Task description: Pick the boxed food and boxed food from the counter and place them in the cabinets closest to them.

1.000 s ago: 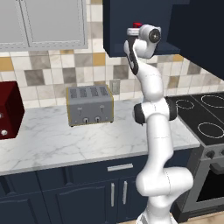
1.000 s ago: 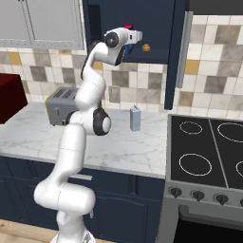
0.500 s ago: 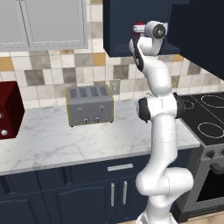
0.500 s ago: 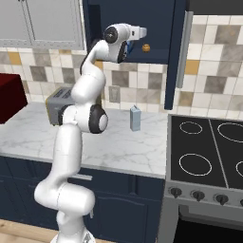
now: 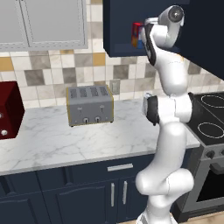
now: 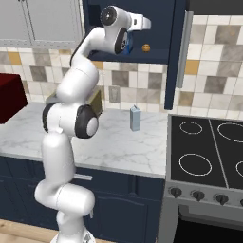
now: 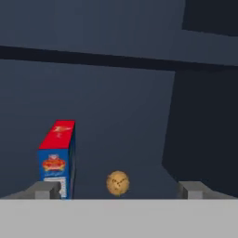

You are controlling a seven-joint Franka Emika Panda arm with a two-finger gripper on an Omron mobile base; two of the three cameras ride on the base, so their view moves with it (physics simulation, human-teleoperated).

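A blue boxed food (image 7: 57, 161) with a red top stands upright on the shelf inside the dark navy cabinet (image 5: 121, 27). In the left base view the same box (image 5: 137, 35) shows at the cabinet's open front, just left of my hand. My gripper (image 7: 120, 190) is open, and the box is beside its left fingertip (image 7: 46, 189), apart from it. A small round brown thing (image 7: 117, 182) lies deeper on the shelf, also seen as an orange ball (image 6: 146, 48). My arm reaches up past the marble counter (image 5: 52, 140) into the cabinet, hand (image 6: 138, 22) at shelf height.
The cabinet door (image 6: 176, 57) hangs open to the right of my hand, with a silver bar handle. A toaster (image 5: 89, 105) and a dark red appliance (image 5: 8, 109) stand on the counter. A pale carton (image 6: 135, 118) stands near the stove (image 6: 209, 152).
My wrist has swung up and to the right while the blue box stays put on the shelf. The jaws have opened slightly wider.
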